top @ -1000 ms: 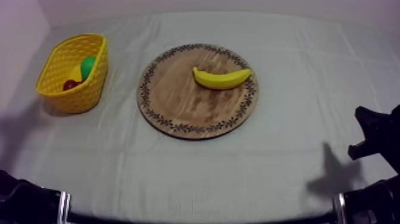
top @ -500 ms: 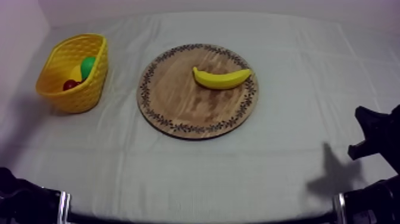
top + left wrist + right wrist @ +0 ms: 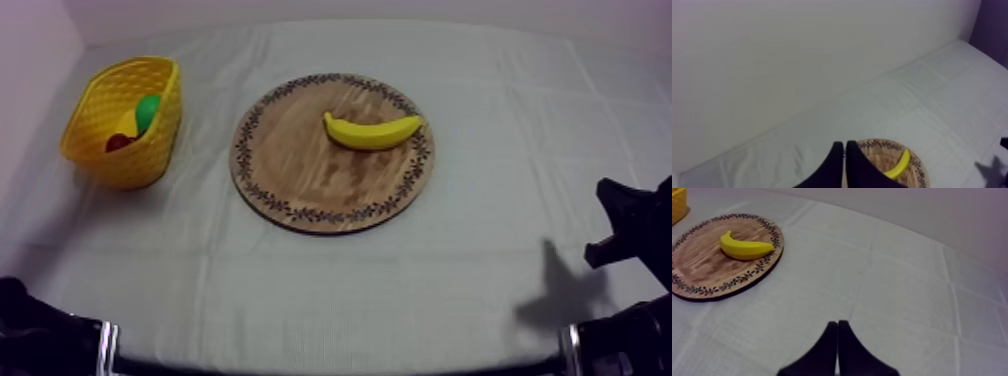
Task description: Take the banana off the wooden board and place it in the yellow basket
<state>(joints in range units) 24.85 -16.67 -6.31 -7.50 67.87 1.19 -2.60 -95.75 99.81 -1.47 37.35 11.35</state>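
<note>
Left arm moving, right arm idle: left gripper (image 3: 844, 146) and right gripper (image 3: 837, 324) each have their fingers pressed together on nothing, well apart from the banana (image 3: 372, 131), which lies on the wooden board (image 3: 300, 175) near the rim on the side away from the yellow basket (image 3: 125, 165). Likely faults: the smooth, curved banana may swivel or slip if pinched off its middle, and its length may catch the basket rim. Count: one banana, one board, one basket holding one green fruit (image 3: 148, 110) and one small red fruit (image 3: 117, 142)
</note>
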